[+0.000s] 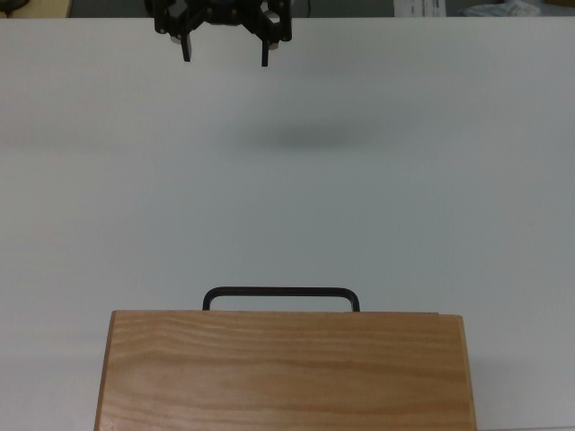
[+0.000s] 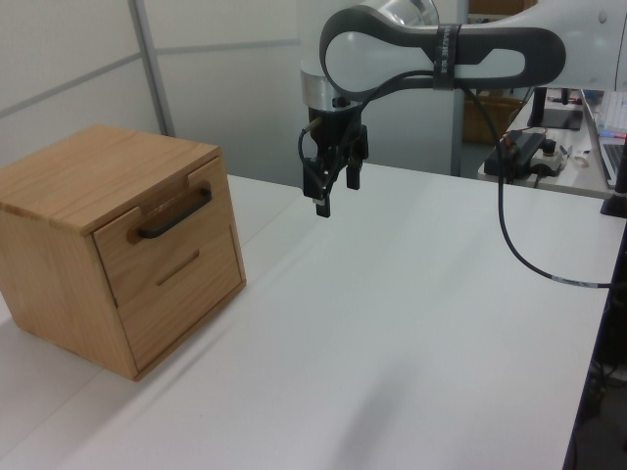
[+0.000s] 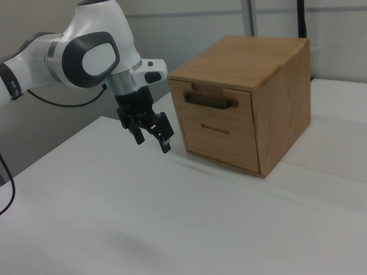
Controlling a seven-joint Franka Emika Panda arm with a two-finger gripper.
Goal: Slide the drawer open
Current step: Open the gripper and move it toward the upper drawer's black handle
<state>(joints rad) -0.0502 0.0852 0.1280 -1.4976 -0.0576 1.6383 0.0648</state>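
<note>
Black two-finger gripper [image 2: 331, 191] hung w/ fingers apart above white table [image 2: 411, 323], well clear of light wooden drawer [image 2: 167, 235] w/ black U-handle [image 2: 176, 215], drawer flush in grained wooden cabinet [image 2: 88, 181].

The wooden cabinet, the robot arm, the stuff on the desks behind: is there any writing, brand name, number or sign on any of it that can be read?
None can be read.
Cabinet and drawer: bare wood, no text.
Black handle: no marking.
Arm and end effector: no logo or number shows.
Table: plain white.
Items on the desk at the left view's right: any print is too small to read.
</note>
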